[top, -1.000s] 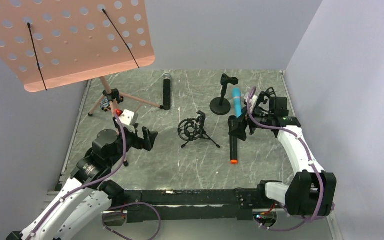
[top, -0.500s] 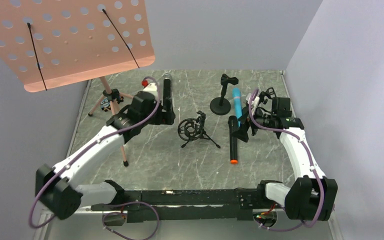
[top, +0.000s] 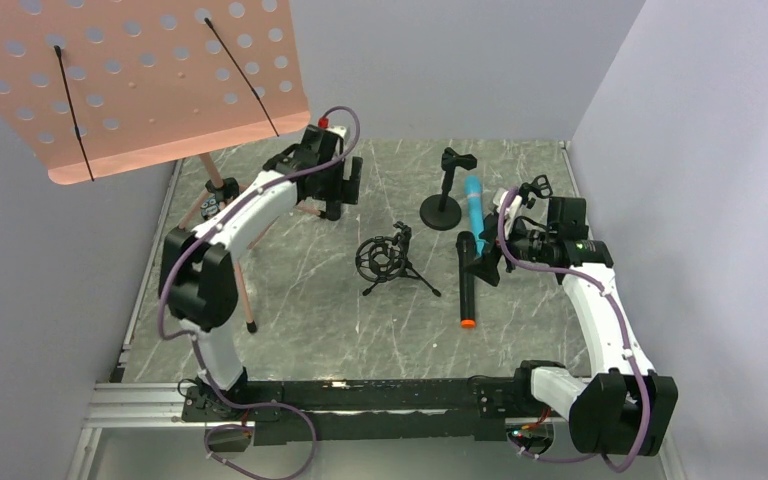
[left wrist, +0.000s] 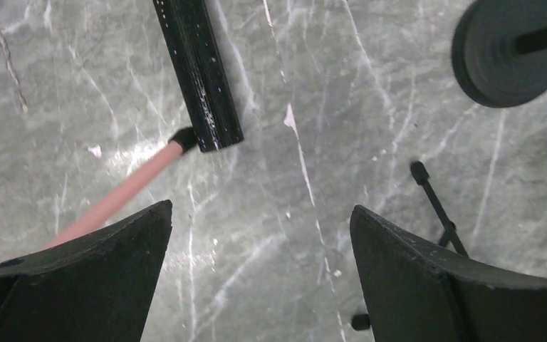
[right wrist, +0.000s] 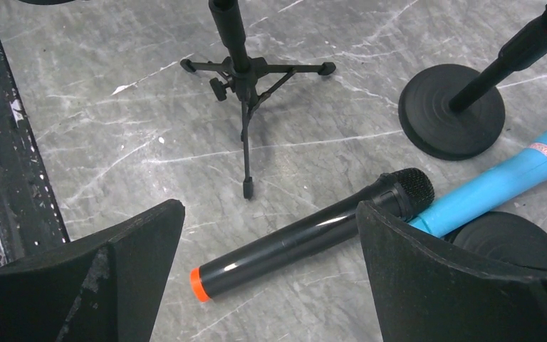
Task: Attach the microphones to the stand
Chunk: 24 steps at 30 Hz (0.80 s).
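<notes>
Marble table (top: 290, 310) carries everything, and the big orange music stand (top: 130, 80) leans over its far left corner. Within the last second the left arm has swung from the middle of the table toward the far side. The left gripper (left wrist: 260, 206) now hangs with jaws spread wide above the lower end of the black microphone (left wrist: 198, 71), which lies flat just beside the foot of a pink stand leg. The right gripper (right wrist: 271, 205) has hardly moved, jaws also wide apart, over the all-black microphone with orange end (right wrist: 306, 239). The blue microphone (right wrist: 498, 189) lies just beside its head. The round-base stand (right wrist: 452, 110) and the shock-mount tripod (right wrist: 246, 71) are both bare. I judge that nothing is attached yet and both arms are placed for a first pick.
</notes>
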Motion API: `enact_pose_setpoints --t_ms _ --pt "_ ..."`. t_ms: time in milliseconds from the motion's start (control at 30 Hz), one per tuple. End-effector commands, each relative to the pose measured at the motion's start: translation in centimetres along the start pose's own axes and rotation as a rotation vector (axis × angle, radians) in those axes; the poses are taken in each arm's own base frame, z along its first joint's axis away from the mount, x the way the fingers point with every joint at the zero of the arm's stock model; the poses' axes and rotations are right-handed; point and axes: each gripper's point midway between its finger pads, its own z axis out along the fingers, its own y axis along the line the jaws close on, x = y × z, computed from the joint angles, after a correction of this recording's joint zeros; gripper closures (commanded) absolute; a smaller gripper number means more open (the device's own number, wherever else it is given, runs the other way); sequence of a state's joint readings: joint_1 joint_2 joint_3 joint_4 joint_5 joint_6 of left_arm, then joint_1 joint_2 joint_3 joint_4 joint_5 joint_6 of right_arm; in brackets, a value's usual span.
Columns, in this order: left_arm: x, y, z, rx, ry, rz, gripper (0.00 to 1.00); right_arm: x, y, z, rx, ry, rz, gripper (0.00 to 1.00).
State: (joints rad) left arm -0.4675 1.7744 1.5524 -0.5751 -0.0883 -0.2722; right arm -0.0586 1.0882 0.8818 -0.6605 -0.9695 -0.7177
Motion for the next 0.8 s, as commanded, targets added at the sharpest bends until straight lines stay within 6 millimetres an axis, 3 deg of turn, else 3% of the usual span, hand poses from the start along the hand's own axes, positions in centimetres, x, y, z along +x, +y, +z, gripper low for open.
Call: enact_pose_setpoints --t_ms 0,200,400,767 --pt "-1.7 1.0 2.3 0.006 0.046 0.057 0.01 -1.3 -0.1 -0.7 0.017 -0.024 -0.078 0.03" --pt "-2.8 3.3 7.5 -0.054 0.099 0.045 0.01 -1.4 0.0 -0.8 0.017 -0.025 -0.086 0.03" --pt "-1.9 4.9 11.7 -0.071 0.150 0.001 0.05 -1.5 0.1 -0.8 0.013 -0.028 -0.087 0.03" --pt "-0.1 5.5 15.6 -0.057 0.215 -0.054 0.14 -1.7 0.1 -1.2 0.014 -0.037 -0.091 0.03"
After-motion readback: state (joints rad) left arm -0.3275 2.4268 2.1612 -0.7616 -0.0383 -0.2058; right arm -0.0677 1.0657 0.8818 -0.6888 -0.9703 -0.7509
